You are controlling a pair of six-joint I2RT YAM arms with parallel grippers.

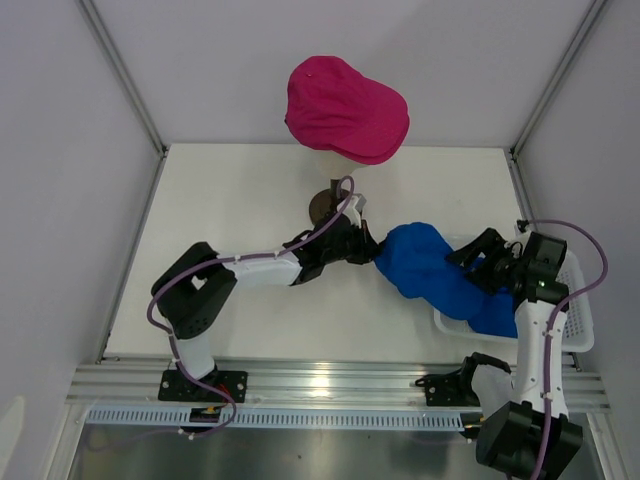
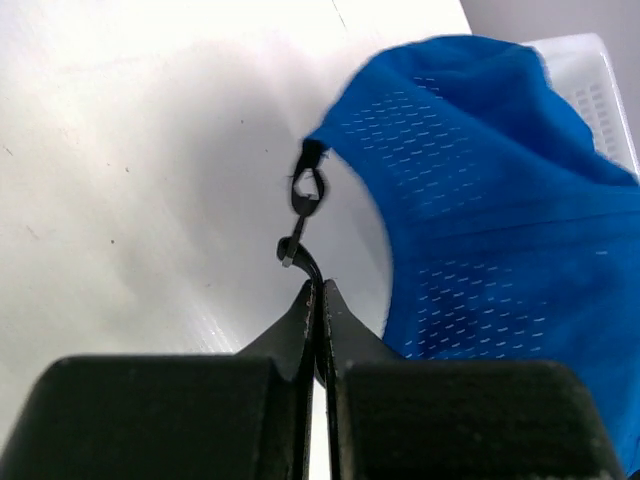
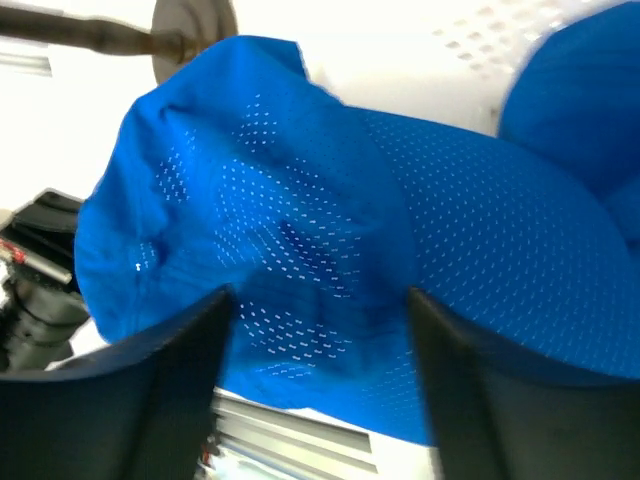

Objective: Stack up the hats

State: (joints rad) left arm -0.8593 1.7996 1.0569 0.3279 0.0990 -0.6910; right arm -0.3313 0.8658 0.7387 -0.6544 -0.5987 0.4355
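While the pink cap (image 1: 347,108) perched above the far edge of the tabletop (image 1: 250,200), my left pincer (image 2: 315,288) clamped the strap (image 2: 305,200) of the blue cap (image 1: 430,265) near the right edge; my right pincer (image 3: 320,300) gaped; nothing was stacked yet.

The white table (image 1: 230,200) is a pale, matte rectangle, and its near edge meets a metal rail (image 1: 330,385). At the far middle stands a dark round base (image 1: 322,205), partly hidden. A white mesh basket (image 1: 582,300) sits at the near right corner. A blue cap (image 1: 430,265) reaches from the basket's left rim out over the bare tabletop towards the middle. Whether its fabric touches the surface cannot be told. Close up, the tabletop shows faint specks and scuffs.
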